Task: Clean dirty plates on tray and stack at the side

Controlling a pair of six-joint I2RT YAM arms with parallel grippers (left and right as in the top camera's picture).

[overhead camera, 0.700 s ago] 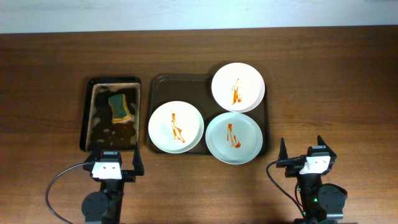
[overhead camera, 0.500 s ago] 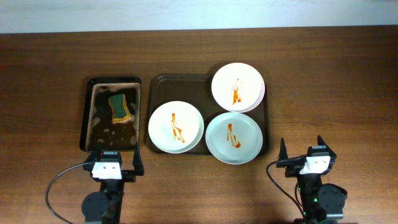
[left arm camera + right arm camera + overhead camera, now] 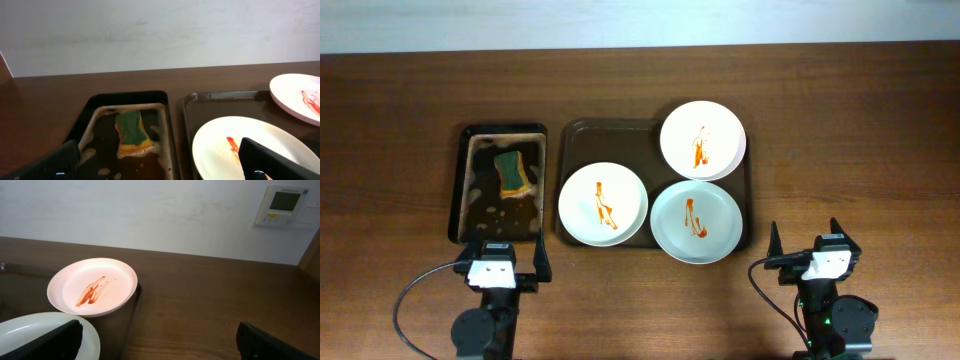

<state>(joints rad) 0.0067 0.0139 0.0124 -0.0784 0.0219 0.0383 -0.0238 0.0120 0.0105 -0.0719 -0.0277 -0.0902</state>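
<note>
Three sauce-streaked white plates (image 3: 603,203) sit on the dark brown tray (image 3: 610,135) at the middle of the wooden table (image 3: 860,120), one at the tray's left, one at its near right (image 3: 696,221) and one at its far right (image 3: 703,140). Just left of it, a green-and-yellow sponge (image 3: 513,172) lies in soapy water in a smaller black tray (image 3: 460,180). The left gripper (image 3: 500,252) and right gripper (image 3: 807,238) wait at the table's near side, jaws spread wide and empty, touching no plate.

Sponge (image 3: 132,131) in soapy tray (image 3: 85,122) — stained plates (image 3: 235,145) beside.
</note>
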